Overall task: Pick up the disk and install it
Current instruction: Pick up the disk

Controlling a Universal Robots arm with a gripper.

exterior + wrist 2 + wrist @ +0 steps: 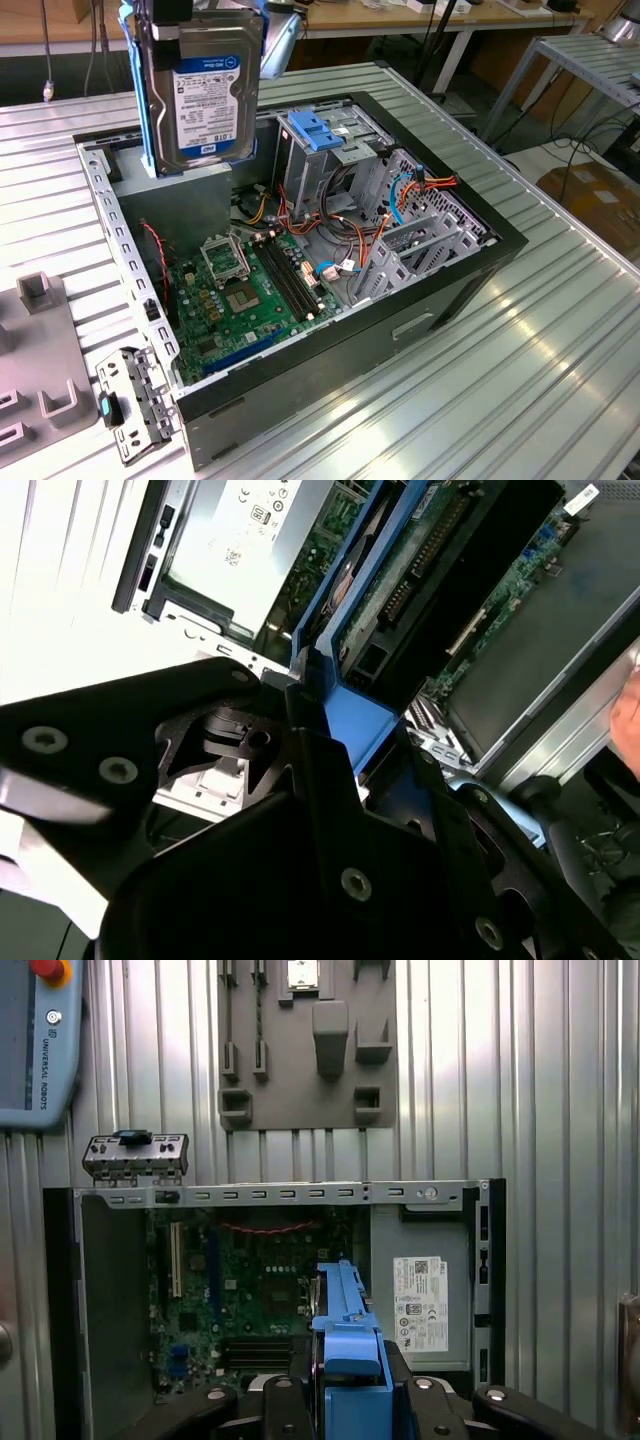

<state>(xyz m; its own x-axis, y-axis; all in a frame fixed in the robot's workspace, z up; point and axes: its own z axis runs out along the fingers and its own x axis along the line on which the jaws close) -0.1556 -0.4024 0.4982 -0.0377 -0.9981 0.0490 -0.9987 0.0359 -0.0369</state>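
The disk (205, 95), a silver-grey drive with a white-and-blue label and blue side rails, hangs upright above the back corner of the open computer case (500, 245) on the exterior view's left. My gripper (200, 18) is shut on its upper end at the picture's top edge. In the first wrist view the disk's blue rail (345, 1325) sticks out edge-on between the black fingers (290, 1400), with the case interior beyond it. The second wrist view has the disk's circuit-board side (400, 590) and blue rail (345, 695) held in my gripper (310, 730).
Inside the case lie the green motherboard (240, 290), orange cables and a drive cage with a blue carrier (320, 130). A grey power-supply box (420, 1300) fills one corner. A grey fixture plate (40, 370) and a loose metal bracket (130, 400) lie beside the case on the slatted table.
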